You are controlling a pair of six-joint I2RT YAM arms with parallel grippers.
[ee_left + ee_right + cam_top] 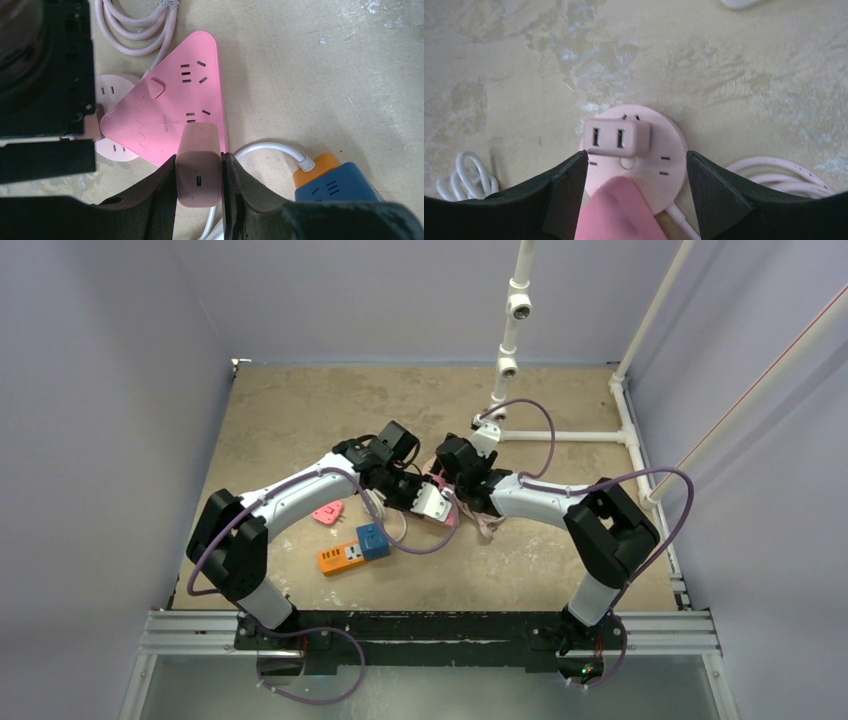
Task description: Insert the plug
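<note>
Two grippers engaged: we find the left gripper (199,169) clamped on the pink plug (198,136), directly over the triangular strip (165,107); the right gripper (636,165) open, flanking the round socket (666,147). Next, we judge: align prongs, press home

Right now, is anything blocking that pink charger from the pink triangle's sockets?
Nothing visible. The left gripper holds the pink charger at the near edge of the triangular power strip; its free sockets lie bare.

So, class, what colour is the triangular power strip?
Pink; the power strip shows best in the left wrist view.
</note>
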